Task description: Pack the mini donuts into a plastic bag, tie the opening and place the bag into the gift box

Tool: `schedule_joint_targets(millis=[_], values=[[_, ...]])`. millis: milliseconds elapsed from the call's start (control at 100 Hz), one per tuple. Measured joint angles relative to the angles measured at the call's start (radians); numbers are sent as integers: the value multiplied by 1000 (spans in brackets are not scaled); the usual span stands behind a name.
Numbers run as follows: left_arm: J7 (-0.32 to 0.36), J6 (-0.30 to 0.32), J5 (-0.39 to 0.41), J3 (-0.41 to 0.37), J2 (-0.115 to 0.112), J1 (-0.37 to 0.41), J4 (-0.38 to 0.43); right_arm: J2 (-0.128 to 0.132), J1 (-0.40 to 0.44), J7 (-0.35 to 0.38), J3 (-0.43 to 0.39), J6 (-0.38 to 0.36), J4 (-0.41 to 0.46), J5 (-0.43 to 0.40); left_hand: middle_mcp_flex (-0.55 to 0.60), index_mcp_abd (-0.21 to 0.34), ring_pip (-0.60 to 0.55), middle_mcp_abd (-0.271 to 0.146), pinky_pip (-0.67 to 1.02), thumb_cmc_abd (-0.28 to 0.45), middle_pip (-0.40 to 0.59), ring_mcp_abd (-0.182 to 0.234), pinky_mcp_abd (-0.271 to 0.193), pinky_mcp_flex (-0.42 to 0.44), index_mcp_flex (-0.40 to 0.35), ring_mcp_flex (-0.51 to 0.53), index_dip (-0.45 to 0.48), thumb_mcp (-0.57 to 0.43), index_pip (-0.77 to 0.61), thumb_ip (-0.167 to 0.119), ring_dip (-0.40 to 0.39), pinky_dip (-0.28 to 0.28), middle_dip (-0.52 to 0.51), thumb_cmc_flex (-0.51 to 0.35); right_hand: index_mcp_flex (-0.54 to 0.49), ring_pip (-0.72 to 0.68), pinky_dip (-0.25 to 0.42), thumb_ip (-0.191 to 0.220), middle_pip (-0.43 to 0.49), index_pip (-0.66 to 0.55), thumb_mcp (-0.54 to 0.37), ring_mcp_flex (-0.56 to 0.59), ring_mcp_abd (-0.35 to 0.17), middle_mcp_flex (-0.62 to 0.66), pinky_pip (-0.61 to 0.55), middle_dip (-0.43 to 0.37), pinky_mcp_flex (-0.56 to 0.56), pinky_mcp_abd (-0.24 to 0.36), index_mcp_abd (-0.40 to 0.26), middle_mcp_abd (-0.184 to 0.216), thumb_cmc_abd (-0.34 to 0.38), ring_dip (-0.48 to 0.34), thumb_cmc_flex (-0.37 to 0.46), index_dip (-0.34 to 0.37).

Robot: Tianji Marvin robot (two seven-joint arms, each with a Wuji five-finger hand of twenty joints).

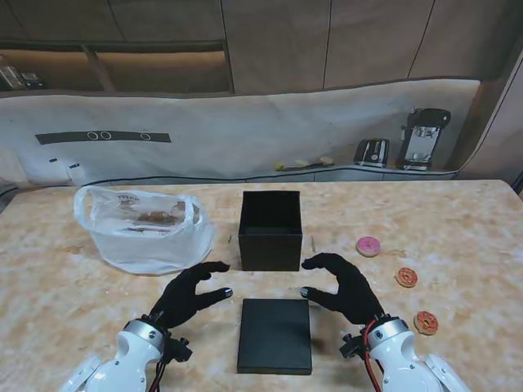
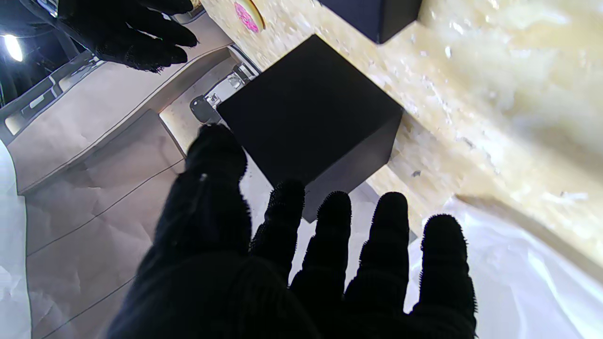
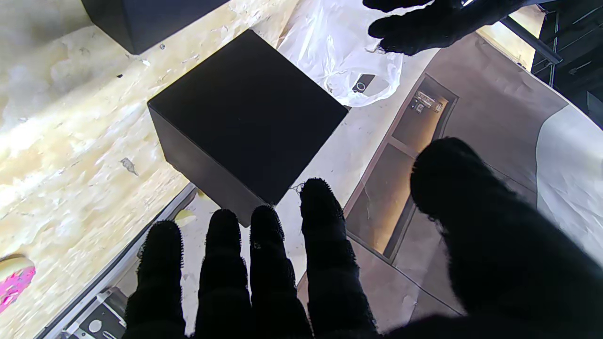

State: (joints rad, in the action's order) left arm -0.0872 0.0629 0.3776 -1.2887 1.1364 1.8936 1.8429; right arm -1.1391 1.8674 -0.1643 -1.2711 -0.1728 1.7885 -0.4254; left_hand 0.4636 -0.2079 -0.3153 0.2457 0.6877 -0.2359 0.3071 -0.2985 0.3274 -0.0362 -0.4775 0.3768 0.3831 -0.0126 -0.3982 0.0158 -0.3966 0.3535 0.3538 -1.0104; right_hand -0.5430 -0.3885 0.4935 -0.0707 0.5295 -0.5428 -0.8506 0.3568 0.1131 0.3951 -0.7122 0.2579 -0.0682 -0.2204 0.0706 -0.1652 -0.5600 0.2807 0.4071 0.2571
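Observation:
An open black gift box [image 1: 270, 229] stands mid-table, seen also as a black cube [image 2: 311, 117] [image 3: 245, 113] in both wrist views. Its flat black lid [image 1: 275, 335] lies nearer to me. A white plastic bag [image 1: 145, 227] with brown donuts inside sits left of the box, its mouth open. Three loose mini donuts lie at the right: a pink one [image 1: 368, 246] and two orange ones [image 1: 406, 278] [image 1: 426, 322]. My left hand [image 1: 189, 296] and right hand [image 1: 343, 286], in black gloves, hover open on either side of the gap between box and lid, holding nothing.
A printed kitchen backdrop with a toaster [image 1: 373, 152] and a coffee machine [image 1: 423, 139] pictured on it hangs behind the table. A few small yellowish things are only pictured on that backdrop. The table's far edge [image 1: 261, 183] lies just beyond the box.

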Motion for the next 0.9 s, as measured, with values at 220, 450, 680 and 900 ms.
schedule_joint_targets(millis=[220, 450, 680, 900], values=[[19, 7, 116, -104, 0, 20, 69, 0, -22, -7, 3, -4, -19, 7, 15, -12, -50, 0, 88, -1, 37, -4, 4, -25, -2, 36, 0, -1, -24, 0, -36, 50, 32, -20, 0, 0, 0, 0, 0, 0, 0, 0, 0, 0, 0, 0, 0, 0, 0, 0, 0, 0, 0, 0], [76, 69, 212, -259, -13, 28, 117, -1, -39, -10, 19, -3, -34, 15, 16, -12, -50, 0, 100, -1, 37, -10, 9, -30, -2, 40, 1, 0, -26, 0, -38, 50, 36, -18, 0, 0, 0, 0, 0, 0, 0, 0, 0, 0, 0, 0, 0, 0, 0, 0, 0, 0, 0, 0], [88, 78, 288, -345, -24, -20, 100, -1, -43, 1, 16, -5, -33, 14, 16, -12, -50, 0, 100, -1, 32, -10, 10, -30, -2, 41, 1, 7, -26, 0, -38, 50, 36, 4, 0, 0, 0, 0, 0, 0, 0, 0, 0, 0, 0, 0, 0, 0, 0, 0, 0, 0, 0, 0], [136, 25, 292, -373, -36, -123, 27, 0, -44, 7, 12, -7, -32, 8, 16, -11, -50, 0, 100, -1, 31, -10, 10, -30, -2, 41, 1, 9, -26, 0, -38, 50, 36, 4, 0, 0, 0, 0, 0, 0, 0, 0, 0, 0, 0, 0, 0, 0, 0, 0, 0, 0, 0, 0]])
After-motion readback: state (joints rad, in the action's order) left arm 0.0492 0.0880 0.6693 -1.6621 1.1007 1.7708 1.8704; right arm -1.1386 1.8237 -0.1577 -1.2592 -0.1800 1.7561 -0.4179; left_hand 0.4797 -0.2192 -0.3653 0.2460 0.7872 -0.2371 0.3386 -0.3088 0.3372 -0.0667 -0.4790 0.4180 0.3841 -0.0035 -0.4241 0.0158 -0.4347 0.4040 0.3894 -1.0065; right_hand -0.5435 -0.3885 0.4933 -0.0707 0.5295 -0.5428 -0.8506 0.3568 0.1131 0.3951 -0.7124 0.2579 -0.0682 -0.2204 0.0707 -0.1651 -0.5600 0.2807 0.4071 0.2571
